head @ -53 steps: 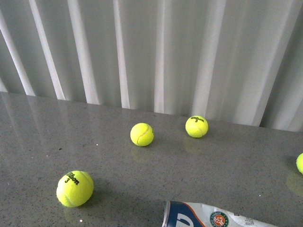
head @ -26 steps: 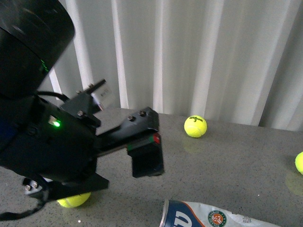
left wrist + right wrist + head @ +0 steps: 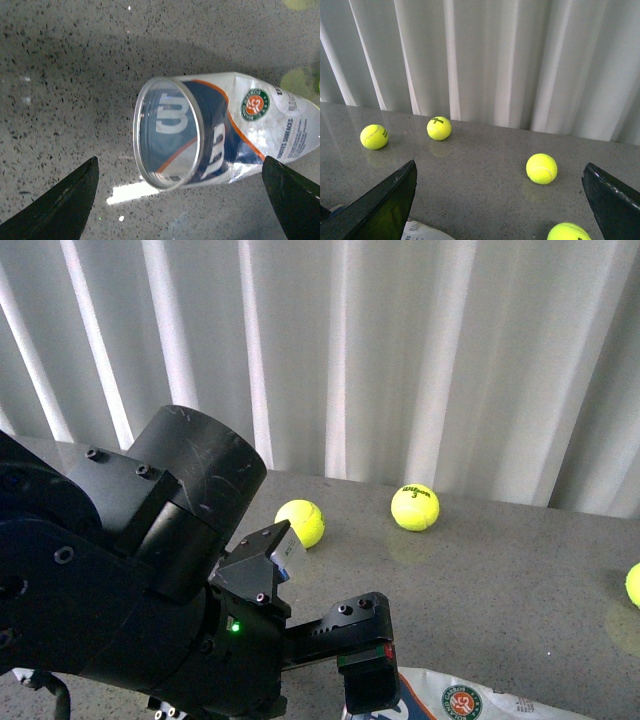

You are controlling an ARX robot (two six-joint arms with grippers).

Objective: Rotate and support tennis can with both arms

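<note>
Left pincer (image 3: 178, 160) gapes wide over the lying tennis can (image 3: 235, 135) — holding nothing; right pincer (image 3: 498, 164) gapes wide, empty.

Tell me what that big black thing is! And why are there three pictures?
That big black thing is a robot's left arm. The robot has two arms, each ending in a gripper, a kind of pincer. One picture comes from a camera on the robot's body, looking forward. The other two come from cameras on its wrists, so the dark wedges at the edges are the fingers. On the gray table, before a white curtain, lie yellow tennis balls and a ball can on its side. The left gripper hangs open with its fingers either side of the can, not touching. The right gripper is open too, with nothing between its fingers. Nothing is held.
</note>
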